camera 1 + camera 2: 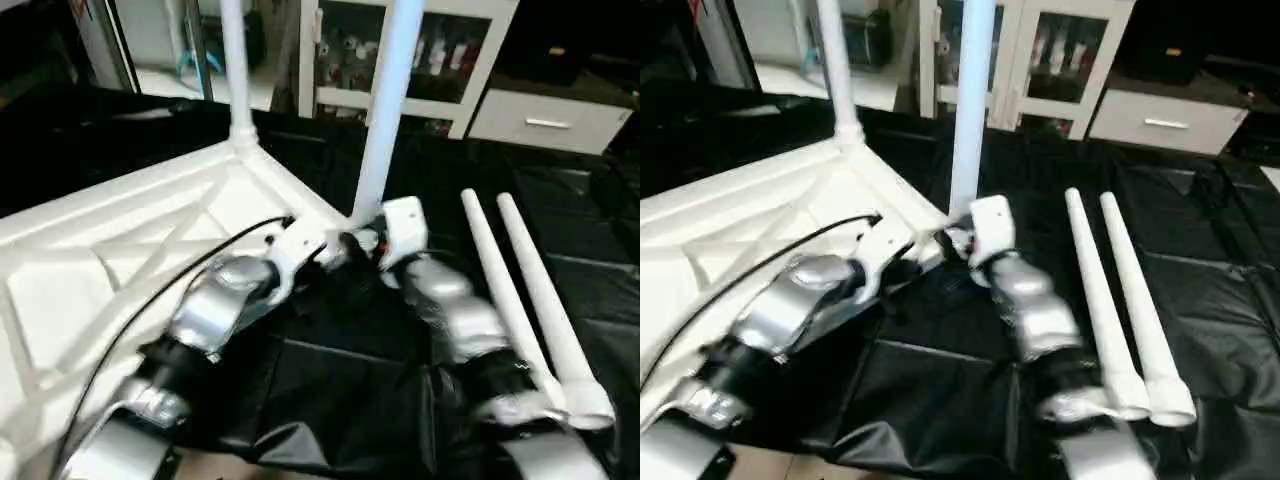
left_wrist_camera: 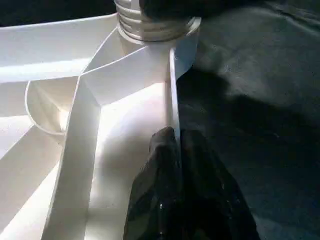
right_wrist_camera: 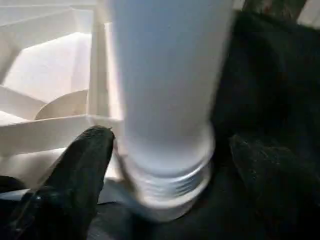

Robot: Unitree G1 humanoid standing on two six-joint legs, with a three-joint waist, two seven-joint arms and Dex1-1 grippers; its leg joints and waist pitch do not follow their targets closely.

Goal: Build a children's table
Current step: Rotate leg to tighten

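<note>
Our left claw is pinched on the rim of the upturned white plastic ribbed tabletop at the black-covered desk's left edge, steadying it while our right claw stands spread around a standing white tapered tube leg, likely seating it. Two spare white legs lie by the right edge.

The white tabletop lies underside up on the black cover, its X-shaped ribs showing. Two tapered white legs stand upright in its corner sockets — one at the far corner, one at the near corner. Two more legs lie side by side on the cover, just apart from the tabletop — loose.
</note>
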